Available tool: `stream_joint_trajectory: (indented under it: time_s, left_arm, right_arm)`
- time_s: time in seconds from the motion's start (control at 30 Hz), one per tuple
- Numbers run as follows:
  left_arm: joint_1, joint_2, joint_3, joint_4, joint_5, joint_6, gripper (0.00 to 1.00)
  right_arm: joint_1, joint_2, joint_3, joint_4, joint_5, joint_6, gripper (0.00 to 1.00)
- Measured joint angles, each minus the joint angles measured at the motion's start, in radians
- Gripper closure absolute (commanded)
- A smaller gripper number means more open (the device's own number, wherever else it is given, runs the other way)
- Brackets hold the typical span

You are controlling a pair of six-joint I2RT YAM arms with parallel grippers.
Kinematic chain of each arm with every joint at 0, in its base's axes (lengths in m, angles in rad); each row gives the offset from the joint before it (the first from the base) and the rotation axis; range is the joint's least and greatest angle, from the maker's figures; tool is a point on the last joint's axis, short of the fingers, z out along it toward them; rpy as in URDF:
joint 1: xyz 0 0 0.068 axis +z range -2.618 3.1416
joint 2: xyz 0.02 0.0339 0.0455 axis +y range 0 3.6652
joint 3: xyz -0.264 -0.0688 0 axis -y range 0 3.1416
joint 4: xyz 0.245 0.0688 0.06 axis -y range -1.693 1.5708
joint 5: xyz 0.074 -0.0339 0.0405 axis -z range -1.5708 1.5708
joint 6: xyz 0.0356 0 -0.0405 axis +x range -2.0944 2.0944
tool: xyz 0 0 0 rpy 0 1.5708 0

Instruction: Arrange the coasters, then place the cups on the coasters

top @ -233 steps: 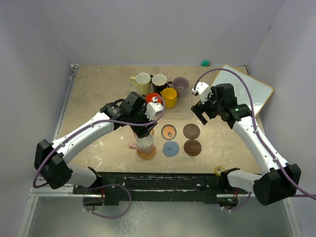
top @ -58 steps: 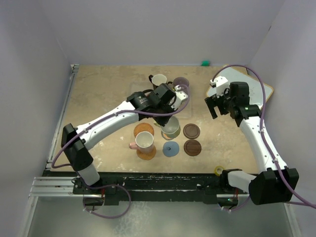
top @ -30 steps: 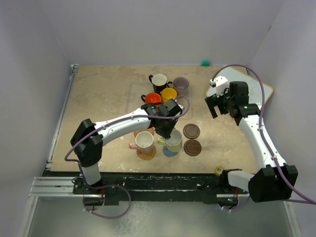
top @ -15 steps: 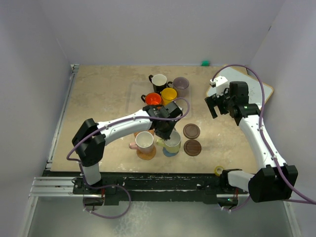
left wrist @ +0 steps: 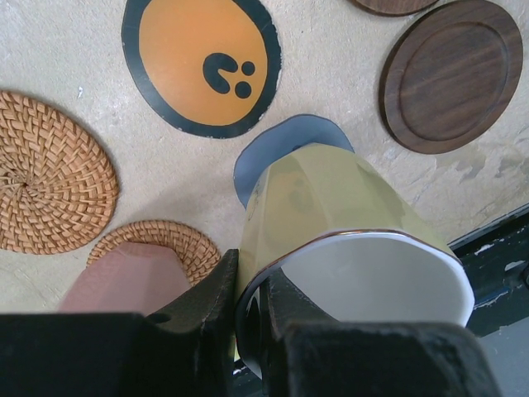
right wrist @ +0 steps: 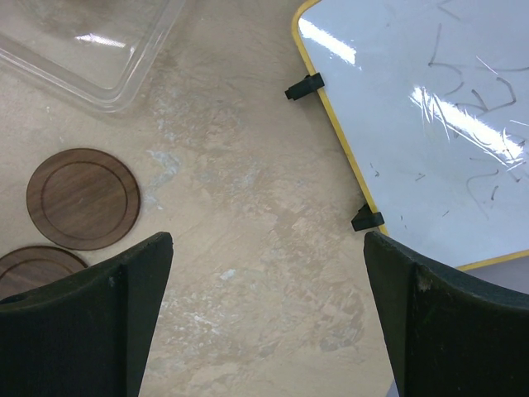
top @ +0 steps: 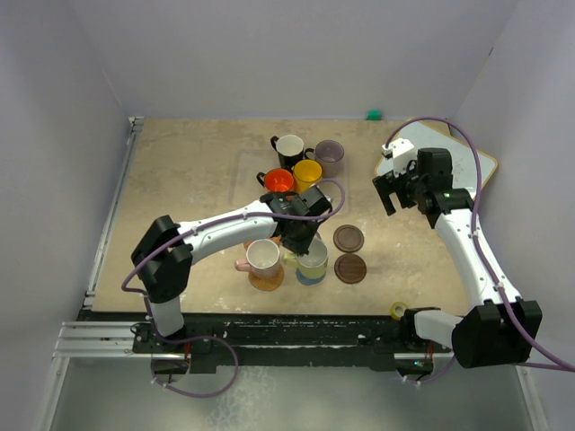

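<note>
The left gripper point(top: 302, 242) is all but closed, its fingers point(left wrist: 221, 289) pinching the wall of the pale yellow-green ceramic mug point(left wrist: 331, 207) at the rim, one inside and one outside. This mug stands over the blue-grey round coaster point(left wrist: 252, 169) near the middle of the tabletop's near edge and hides most of it. Whether its base touches the disc cannot be told.

Just left of it, the pink ceramic mug point(top: 263, 257) covers much of a woven orange-brown coaster point(left wrist: 157, 236). In the overhead view the left arm hides the second woven coaster point(left wrist: 50, 182) and the grey-rimmed orange-centred coaster point(left wrist: 201, 66). A dark brown wooden coaster point(top: 350, 268) lies bare to the right of the held mug.

The right gripper point(right wrist: 264, 248) hangs wide open and holds nothing, above the tabletop near the right edge. Beside it is the yellow-framed whiteboard point(right wrist: 413, 107), which is cut off by the frame. Only a corner of a clear plastic tray point(right wrist: 91, 41) shows in the right wrist view, and from overhead it is barely visible.

The mottled beige tabletop point(top: 180, 180) is enclosed by pale lavender walls point(top: 269, 54).
</note>
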Motion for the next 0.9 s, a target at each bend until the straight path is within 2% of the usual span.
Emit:
stream_joint_trajectory:
  time_s: [0.9]
  left_arm:
    - [-0.002, 0.018, -0.01, 0.008, -0.013, 0.008, 0.96]
  right_arm:
    - [0.0, -0.003, 0.0, 0.0, -0.023, 0.0, 0.0]
